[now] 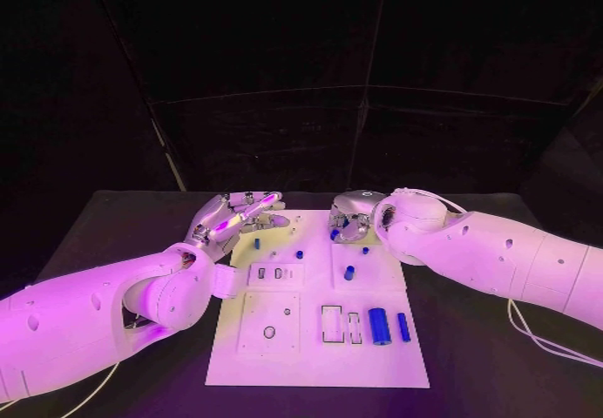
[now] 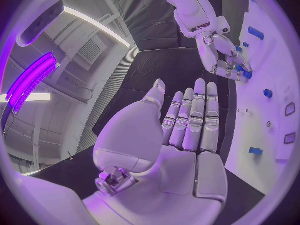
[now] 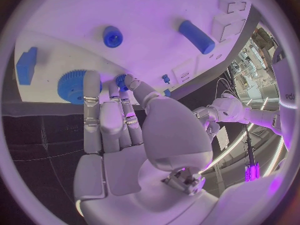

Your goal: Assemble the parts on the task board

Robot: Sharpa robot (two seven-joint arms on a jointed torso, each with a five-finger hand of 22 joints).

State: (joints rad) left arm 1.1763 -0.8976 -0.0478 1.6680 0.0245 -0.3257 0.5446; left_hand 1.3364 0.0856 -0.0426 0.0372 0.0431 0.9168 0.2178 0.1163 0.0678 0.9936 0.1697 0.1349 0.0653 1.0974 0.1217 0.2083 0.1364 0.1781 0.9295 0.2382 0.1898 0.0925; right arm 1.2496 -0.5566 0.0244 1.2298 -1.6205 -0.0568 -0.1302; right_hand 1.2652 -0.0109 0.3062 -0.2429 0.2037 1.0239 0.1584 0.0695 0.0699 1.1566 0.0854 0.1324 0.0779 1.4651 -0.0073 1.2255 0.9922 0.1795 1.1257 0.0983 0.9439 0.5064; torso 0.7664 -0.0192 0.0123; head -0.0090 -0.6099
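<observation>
The white task board (image 1: 315, 366) lies in the middle of the black table. My right hand (image 1: 352, 218) reaches down at the board's far edge. In the right wrist view its thumb and a fingertip flank a small blue gear (image 3: 120, 81) and seem to pinch it, right beside a larger blue gear (image 3: 72, 85). My left hand (image 1: 239, 218) hovers over the board's far left corner, fingers straight and together, holding nothing (image 2: 187, 130). The left wrist view has the right hand (image 2: 225, 55) with its fingertips on the board (image 2: 275, 135).
A thick blue cylinder (image 1: 378, 326) and a slimmer blue bar (image 1: 403, 326) lie near the board's right front, beside rectangular slots (image 1: 333, 322). A blue peg (image 1: 349, 273) and small blue pieces (image 1: 299, 254) sit mid-board. A blue block (image 3: 26, 65) lies near the gears.
</observation>
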